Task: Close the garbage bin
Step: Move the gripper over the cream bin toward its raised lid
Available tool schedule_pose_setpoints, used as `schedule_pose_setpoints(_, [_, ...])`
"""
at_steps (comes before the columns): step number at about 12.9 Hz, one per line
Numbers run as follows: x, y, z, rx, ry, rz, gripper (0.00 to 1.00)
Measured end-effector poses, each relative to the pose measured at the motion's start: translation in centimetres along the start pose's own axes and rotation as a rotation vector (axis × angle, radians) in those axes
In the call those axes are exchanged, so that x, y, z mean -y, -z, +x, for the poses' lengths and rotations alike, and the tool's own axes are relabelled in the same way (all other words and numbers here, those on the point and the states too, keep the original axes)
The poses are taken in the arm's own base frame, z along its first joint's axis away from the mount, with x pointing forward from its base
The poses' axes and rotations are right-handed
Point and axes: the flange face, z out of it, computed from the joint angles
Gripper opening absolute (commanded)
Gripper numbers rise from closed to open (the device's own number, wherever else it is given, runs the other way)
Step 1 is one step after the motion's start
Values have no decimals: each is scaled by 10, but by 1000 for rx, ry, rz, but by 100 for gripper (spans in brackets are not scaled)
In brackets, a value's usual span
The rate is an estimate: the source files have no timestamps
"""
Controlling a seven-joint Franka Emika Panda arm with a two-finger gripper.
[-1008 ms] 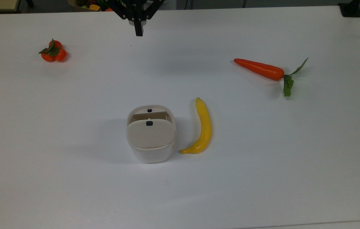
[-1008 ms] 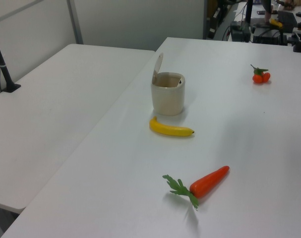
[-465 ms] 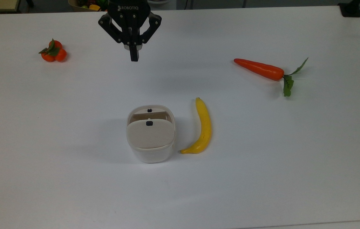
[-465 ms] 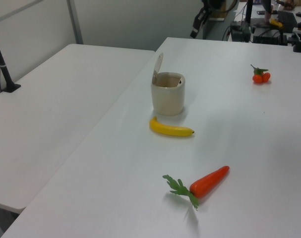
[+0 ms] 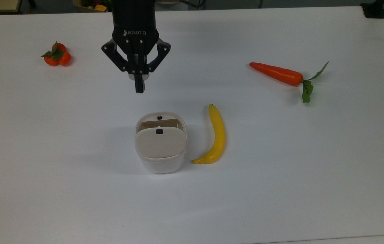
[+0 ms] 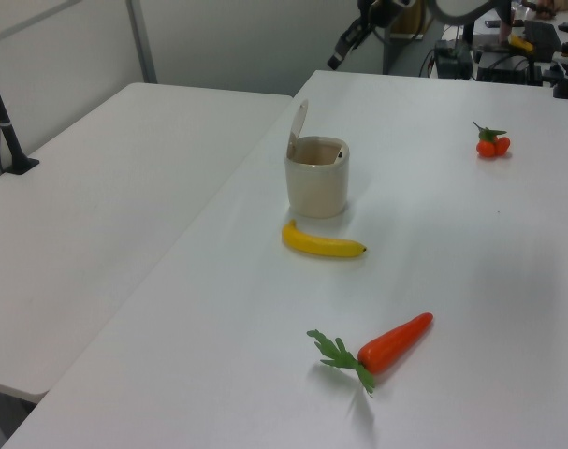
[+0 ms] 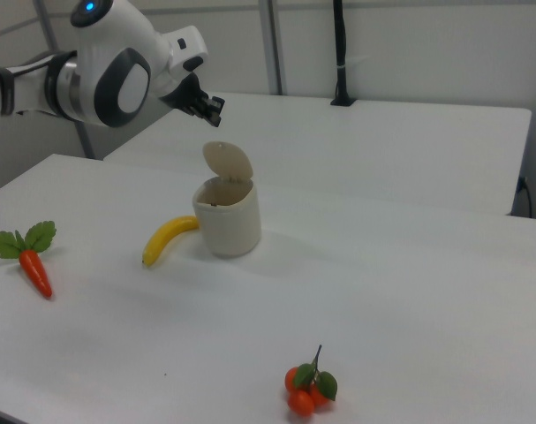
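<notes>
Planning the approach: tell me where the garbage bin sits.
In the top view, the garbage bin stands mid-table, lid up, just left of the banana, below the gripper.

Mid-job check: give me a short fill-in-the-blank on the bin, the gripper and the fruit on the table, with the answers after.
1. The beige hinged lid of the small white plastic garbage bin stands ____.
2. The black two-finger gripper has its fingers ____.
3. In the top view, the thing lying just right of the bin is the yellow ____.
4. The orange carrot has green ____ at one end.

Answers: open; shut; banana; leaves
</notes>
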Motion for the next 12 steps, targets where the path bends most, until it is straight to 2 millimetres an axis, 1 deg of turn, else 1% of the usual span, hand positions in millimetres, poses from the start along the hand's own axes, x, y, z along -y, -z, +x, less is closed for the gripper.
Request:
schedule_pose_setpoints(2, [1, -13, 0, -40, 2, 0, 0])
schedule_pose_setpoints(3, [1, -24, -2, -53, 3, -1, 0])
schedule_pose_setpoints(5, [2, -41, -5, -77, 5, -2, 0])
schedule_pose_setpoints(8, [2, -63, -9, -109, 7, -4, 0])
schedule_pose_setpoints(12, [2, -82, -14, -135, 10, -5, 0])
